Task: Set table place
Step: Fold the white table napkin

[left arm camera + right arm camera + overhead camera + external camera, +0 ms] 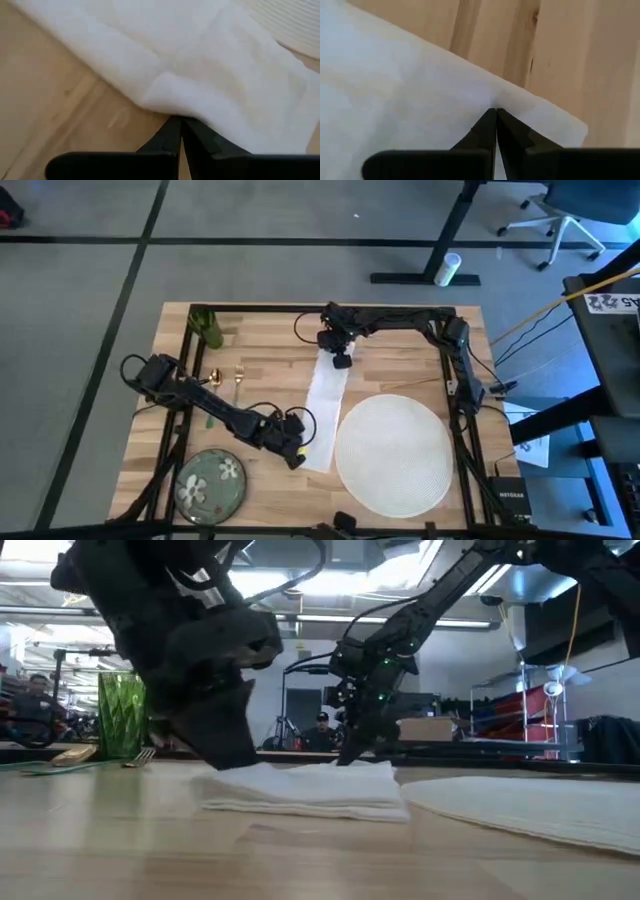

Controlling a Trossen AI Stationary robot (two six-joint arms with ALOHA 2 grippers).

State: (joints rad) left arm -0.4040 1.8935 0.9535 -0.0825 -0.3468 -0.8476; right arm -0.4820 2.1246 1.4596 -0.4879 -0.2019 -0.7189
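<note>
The white napkin (325, 408) lies as a long strip on the table (260, 370), left of the round white woven placemat (392, 450). My left gripper (297, 459) is shut at the napkin's near left corner. My right gripper (341, 362) is shut at its far end. The green floral plate (210, 484) sits at the near left. The green cup (207, 328) stands at the far left, and the fork (238, 380) and a gold-coloured utensil (213, 377) lie beside my left arm. My left gripper pinches the napkin's long left edge (167, 106) between its two shut fingertips, coming slanting down from the table's left. The cloth bulges up a little at the tips, and the rest lies flat on the table. One layer or several, I cannot tell. My right gripper has its shut fingertips on the napkin's far end (492, 100), a little in from the edge, pointing down from above. The cloth puckers slightly at the tips. The napkin lies flat on the table (560, 55) around them.
The placemat's left rim (470, 795) lies close beside the napkin (310, 788). The black frame rails (300, 310) run along the table's far edge and sides. Bare wood shows between the plate and the napkin.
</note>
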